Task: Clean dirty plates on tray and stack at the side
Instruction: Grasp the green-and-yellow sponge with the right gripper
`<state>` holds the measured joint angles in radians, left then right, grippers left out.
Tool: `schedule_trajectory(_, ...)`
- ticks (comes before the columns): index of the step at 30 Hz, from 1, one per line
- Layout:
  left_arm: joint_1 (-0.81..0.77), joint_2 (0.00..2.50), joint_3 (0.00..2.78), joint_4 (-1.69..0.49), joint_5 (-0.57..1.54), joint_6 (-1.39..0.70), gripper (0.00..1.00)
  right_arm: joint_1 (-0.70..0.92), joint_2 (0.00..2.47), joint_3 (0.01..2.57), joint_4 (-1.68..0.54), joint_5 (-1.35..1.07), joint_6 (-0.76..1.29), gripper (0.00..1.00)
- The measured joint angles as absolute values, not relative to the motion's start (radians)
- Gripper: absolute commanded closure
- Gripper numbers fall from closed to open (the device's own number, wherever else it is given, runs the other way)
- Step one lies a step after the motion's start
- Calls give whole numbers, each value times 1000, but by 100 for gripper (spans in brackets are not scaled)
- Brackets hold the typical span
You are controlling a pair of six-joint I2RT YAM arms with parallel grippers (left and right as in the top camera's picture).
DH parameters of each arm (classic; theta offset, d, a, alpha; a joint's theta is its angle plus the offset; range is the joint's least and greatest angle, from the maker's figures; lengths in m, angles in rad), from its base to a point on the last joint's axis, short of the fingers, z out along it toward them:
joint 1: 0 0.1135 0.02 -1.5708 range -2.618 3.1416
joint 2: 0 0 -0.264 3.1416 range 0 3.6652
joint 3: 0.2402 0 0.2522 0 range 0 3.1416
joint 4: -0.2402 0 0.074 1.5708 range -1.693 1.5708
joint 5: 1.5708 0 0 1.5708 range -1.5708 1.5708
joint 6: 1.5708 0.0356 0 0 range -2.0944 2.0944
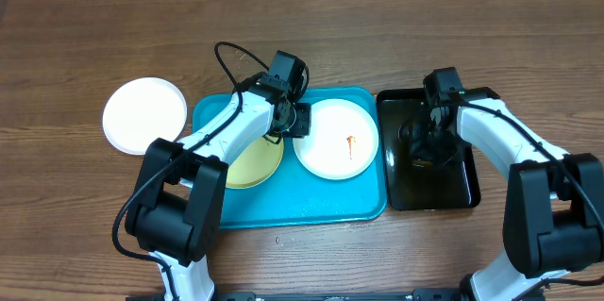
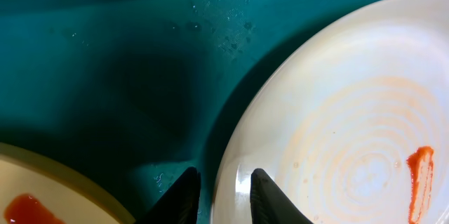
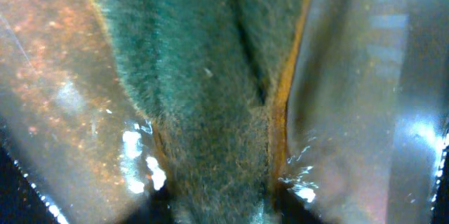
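The left tool [image 2: 224, 175] is released, one finger on each side of the rim of the smeared white plate [image 1: 326, 150]. That plate lies on the turquoise tray [image 1: 311, 202] beside the pale yellow plate [image 1: 253, 167], which is also smeared red. A second white plate [image 1: 144, 115] lies on the counter [image 1: 377, 37], left of the tray. In the wet black tray [image 1: 462, 188], the right tool [image 1: 429, 141] grasps a green sponge [image 3: 210, 112].

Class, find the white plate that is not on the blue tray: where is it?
In the overhead view, the white plate lies on the wooden table at the left side, just beyond the left edge of the blue tray.
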<state>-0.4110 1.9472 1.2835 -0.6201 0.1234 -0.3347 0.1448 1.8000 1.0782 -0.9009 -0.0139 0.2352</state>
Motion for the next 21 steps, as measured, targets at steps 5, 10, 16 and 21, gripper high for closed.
schedule_trajectory(5, -411, 1947, 1283, -619, 123, -335, 74, 144, 1800, 1077, -906, -13, 238, 30)
schedule_trajectory(10, -411, 1947, 1283, -619, 123, -335, 74, 144, 1800, 1078, -905, -11, 210, 27)
schedule_trajectory(16, -411, 1947, 1283, -619, 123, -335, 74, 144, 1800, 1104, -865, 12, 189, 21)
schedule_trajectory(21, -411, 1947, 1283, -619, 123, -335, 74, 144, 1800, 1107, -836, 44, 182, 23)
